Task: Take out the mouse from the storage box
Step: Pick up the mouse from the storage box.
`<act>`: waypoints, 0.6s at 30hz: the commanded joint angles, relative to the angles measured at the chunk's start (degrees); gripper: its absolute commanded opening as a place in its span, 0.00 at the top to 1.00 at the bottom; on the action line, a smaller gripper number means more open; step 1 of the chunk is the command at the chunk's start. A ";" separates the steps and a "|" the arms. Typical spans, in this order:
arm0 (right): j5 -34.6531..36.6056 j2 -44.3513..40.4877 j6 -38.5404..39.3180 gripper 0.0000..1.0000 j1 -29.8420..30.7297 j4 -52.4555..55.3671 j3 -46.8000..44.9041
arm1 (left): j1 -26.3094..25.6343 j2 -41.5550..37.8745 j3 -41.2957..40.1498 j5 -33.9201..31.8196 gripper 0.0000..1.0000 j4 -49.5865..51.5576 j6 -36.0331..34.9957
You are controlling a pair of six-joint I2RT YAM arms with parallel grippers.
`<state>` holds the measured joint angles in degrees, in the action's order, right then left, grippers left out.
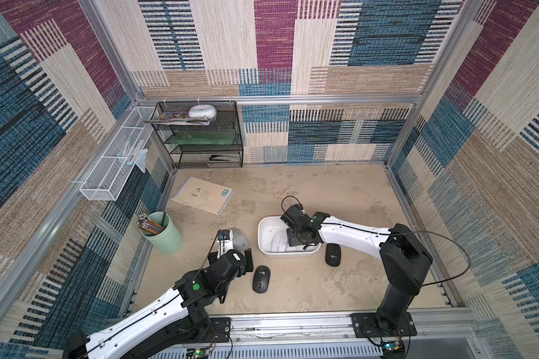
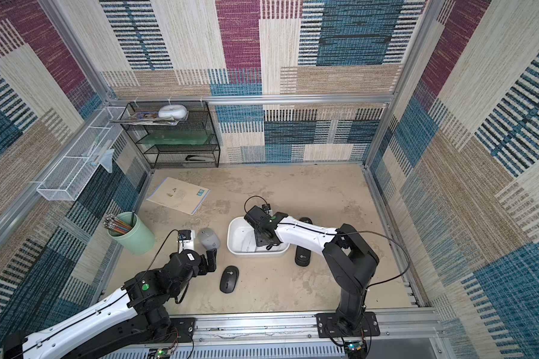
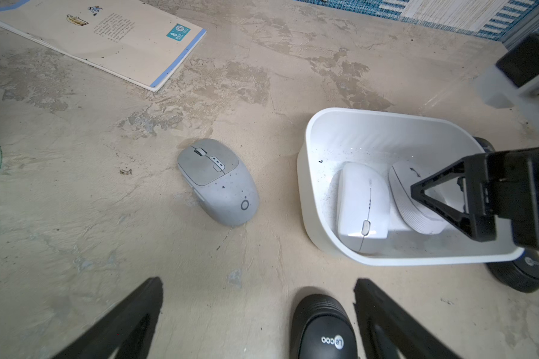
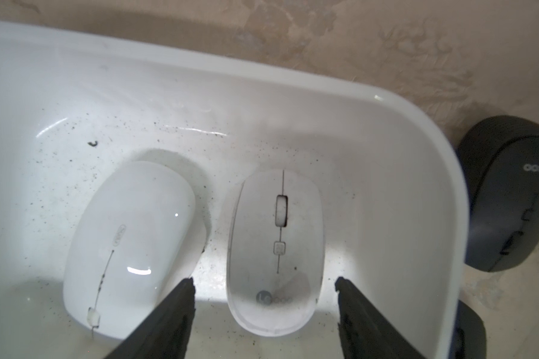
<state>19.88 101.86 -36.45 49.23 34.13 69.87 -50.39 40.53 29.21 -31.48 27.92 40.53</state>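
Right gripper, jaws apart, straddles a matte oval white mouse inside the round-cornered plastic storage box.

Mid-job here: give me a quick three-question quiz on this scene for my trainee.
1. How many mice lie in the box?
2. True or false: the right gripper hangs open over a white mouse.
3. The gray mouse lies: A in the box, B on the table, C on the rack.
Key: 1 two; 2 true; 3 B.
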 commanded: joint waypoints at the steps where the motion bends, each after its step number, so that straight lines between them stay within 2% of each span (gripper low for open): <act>1: -0.33 -0.20 0.94 0.22 -0.10 -0.58 -0.84 | 0.03 -0.09 -0.04 -0.33 0.01 -1.64 -0.29; 10: -2.23 3.99 0.81 0.19 -0.46 -0.54 0.35 | 0.12 -0.51 -0.02 0.19 0.00 -1.03 0.18; 18: -2.38 6.26 0.70 0.23 -0.80 -0.98 1.23 | 0.12 -2.04 -0.67 0.03 0.00 -0.50 0.65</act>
<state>17.72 107.66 -35.68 48.51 33.30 70.52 -50.33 38.76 28.53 -31.33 27.97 40.99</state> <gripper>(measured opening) 0.770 0.997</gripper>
